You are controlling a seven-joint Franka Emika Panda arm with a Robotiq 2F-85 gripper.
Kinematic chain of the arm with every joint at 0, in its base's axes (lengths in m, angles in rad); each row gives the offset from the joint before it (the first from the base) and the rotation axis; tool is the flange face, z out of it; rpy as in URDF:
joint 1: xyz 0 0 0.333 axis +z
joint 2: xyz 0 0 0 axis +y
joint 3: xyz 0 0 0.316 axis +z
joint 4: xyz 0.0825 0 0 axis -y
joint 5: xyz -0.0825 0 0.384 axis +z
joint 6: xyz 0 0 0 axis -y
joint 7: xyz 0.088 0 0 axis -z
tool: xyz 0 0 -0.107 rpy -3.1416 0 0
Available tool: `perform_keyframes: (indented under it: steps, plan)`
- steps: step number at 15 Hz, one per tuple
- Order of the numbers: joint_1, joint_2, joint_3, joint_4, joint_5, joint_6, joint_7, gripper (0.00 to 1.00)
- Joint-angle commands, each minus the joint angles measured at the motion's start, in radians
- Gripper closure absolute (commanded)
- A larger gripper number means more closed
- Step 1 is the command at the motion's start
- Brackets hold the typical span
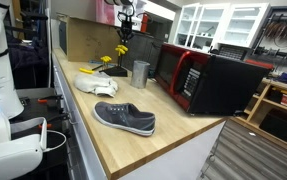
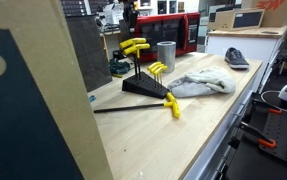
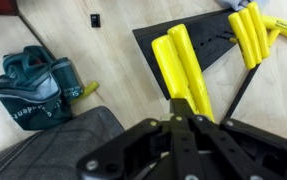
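The gripper [image 3: 187, 112], seen from the wrist, points straight down at the desk [image 3: 103, 50]. Its black fingers are shut, empty, above the handle of a yellow wrench [image 3: 178, 62], which runs up the frame from under the fingertips. Under the wrench lies a black stand [image 3: 198, 40], with other wrenches [image 3: 248, 30] slotted at its far corner. A green pouch [image 3: 31, 88] sits on the wood just beside the stand.

In an exterior view, a loose wrench [image 2: 171, 105] lies nearest on the desk [image 2: 153, 140], its thin shaft stretched out flat. Behind it stands the black stand [image 2: 143, 88], and a white cloth [image 2: 198, 85] is heaped just beside that. The yellow wrench [image 2: 133, 45] stands in the stand. The gripper [image 2: 131, 30] hovers over it, the arm vertical above. A metal cup [image 2: 166, 55] stands near the stand, with a microwave [image 2: 173, 35] behind it and a shoe [image 2: 236, 58] at the far end.

In an exterior view from the opposite end, the shoe [image 1: 125, 118] comes first, then the white cloth [image 1: 96, 84] and the metal cup [image 1: 140, 72] beside the microwave [image 1: 208, 80]. Farthest back, the yellow wrench [image 1: 121, 50] stands in the black stand under the downward-pointing gripper [image 1: 126, 22].
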Motion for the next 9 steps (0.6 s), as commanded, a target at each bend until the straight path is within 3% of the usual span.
perform_keyframes:
  steps: [1,9]
  plan:
    - [0.009,0.0,0.006,-0.064,-0.058,0.017,-0.002,1.0]
    - [-0.017,-0.082,0.017,-0.054,-0.021,0.003,-0.066,1.0]
